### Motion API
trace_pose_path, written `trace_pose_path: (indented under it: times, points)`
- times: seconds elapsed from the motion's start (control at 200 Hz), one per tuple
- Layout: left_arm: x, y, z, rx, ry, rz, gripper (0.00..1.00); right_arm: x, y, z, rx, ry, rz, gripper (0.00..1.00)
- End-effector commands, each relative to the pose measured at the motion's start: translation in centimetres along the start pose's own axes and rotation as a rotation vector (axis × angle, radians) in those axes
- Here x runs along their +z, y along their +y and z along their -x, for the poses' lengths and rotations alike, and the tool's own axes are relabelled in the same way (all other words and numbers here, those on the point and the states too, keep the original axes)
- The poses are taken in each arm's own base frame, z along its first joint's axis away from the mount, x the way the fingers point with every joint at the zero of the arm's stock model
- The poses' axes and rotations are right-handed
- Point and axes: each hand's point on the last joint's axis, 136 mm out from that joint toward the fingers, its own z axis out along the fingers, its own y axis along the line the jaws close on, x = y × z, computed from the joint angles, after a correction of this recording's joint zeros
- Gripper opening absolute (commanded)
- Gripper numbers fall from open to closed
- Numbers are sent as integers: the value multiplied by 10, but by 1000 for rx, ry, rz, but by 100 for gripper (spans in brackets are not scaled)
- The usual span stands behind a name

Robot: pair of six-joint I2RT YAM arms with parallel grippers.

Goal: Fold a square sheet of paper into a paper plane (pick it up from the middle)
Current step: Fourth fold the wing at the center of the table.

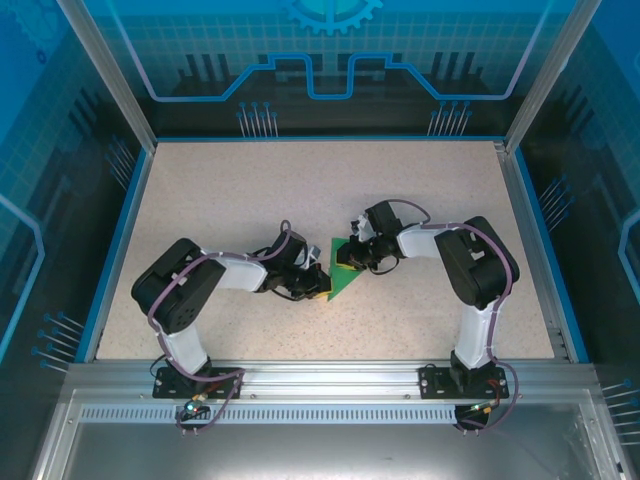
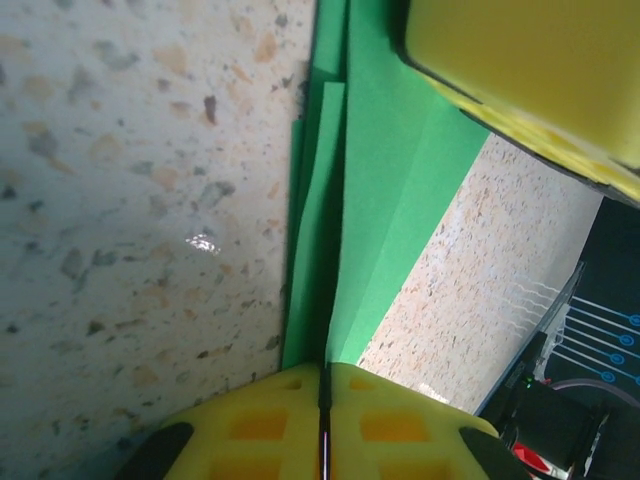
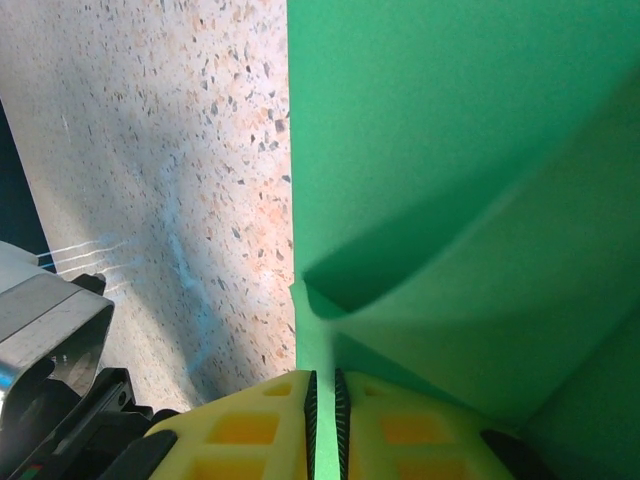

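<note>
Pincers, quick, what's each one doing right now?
Left pincer: closed on the green paper.
Right pincer: slightly open over the same green paper.

The sheet of paper [image 1: 346, 281] lies midway on the worktop [image 1: 250, 200], left jaws at the sheet's near-left end, right jaws at its far end.

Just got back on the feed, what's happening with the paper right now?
Both arms meet in the middle of the table at the green paper, already creased into a layered triangle. The left claw is pinched shut on one edge, the right claw slightly open at another. Folding isn't finished yet.
</note>
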Motion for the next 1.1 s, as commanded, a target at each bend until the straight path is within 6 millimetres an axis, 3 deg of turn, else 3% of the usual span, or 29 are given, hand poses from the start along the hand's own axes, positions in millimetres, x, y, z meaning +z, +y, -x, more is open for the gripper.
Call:
trace_pose_path:
  times: [0.0, 0.235, 0.615, 0.93, 1.095]
  points:
    - [-4, 15, -24, -20, 64, 72, 14, 11, -27, -14, 32, 48, -94, 16]
    - [-5, 19, -25, -14, 69, 105, 11, 12, -26, -15, 30, 48, -94, 16]
    - [-5, 49, -35, -78, 78, 240, 0, 13, -29, -17, 32, 55, -111, 16]
    - [-9, 60, -45, -99, 82, 332, 0, 13, -33, -18, 31, 58, -153, 16]
    - [-20, 47, -43, -72, 44, 311, 10, 14, -34, -19, 28, 63, -166, 16]
